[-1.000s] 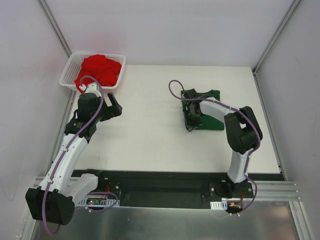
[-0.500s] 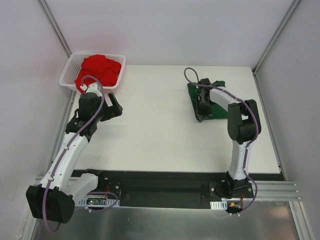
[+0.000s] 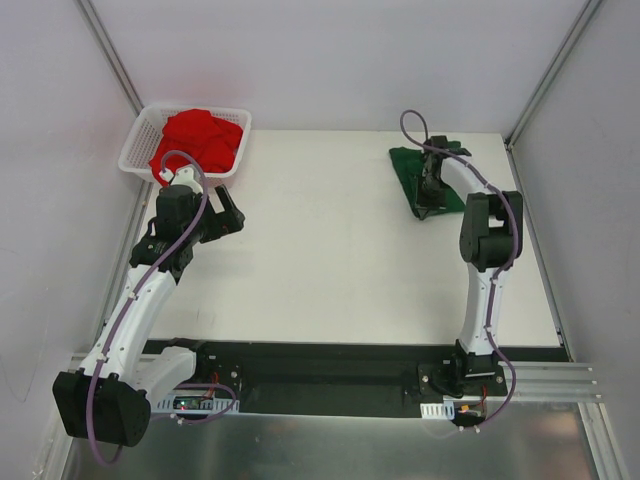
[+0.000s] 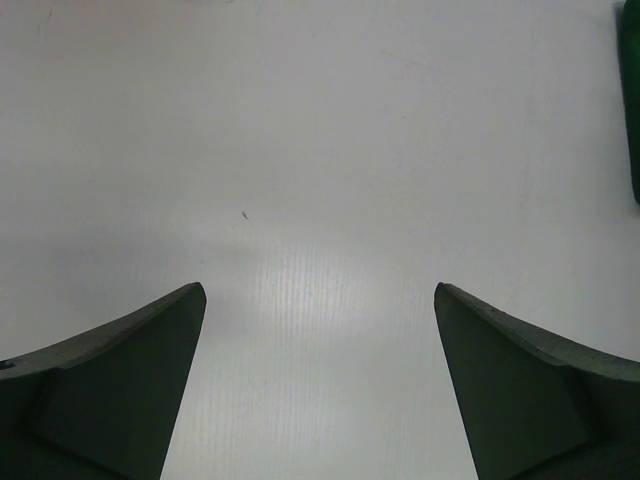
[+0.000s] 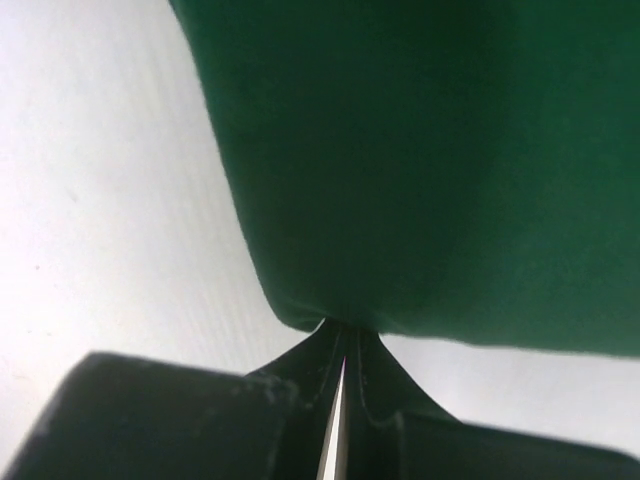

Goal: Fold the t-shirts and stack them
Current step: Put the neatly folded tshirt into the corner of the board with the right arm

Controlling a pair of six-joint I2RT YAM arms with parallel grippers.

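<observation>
Top view. Shows the right gripper (image 3: 432, 190) clamped on the near edge of the green shirt (image 3: 408, 168), now up in the far right corner of the table (image 3: 320, 260). Has dragged it there within the last second from a spot nearer mid-table, turning it on the way. Looks folded into a small flat pad, though partly hidden under the arm. Finds the left gripper (image 3: 228, 212) exactly where it was, spread wide, holding nothing, just in front of the basket (image 3: 128, 160). Leaves the red shirt (image 3: 200, 140) heaped in that basket, untouched.

Left wrist. Looks down on bare table (image 4: 320, 150) between wide-apart fingers (image 4: 120, 390), with nothing gripped. Catches only a sliver of green shirt (image 4: 633, 100) at the right edge.

Right wrist. Shows jaws closed tight, with a fold of green shirt (image 5: 420, 150) pinched between them and the rest of the cloth lying on the table (image 5: 90, 200) ahead.

Reading of it. Probably parks the green shirt aside as the base of the stack and frees the middle of the table for the red one. Puts the task at roughly halfway. Still to do: let go of the green, fetch the red, fold it, set it on top.
</observation>
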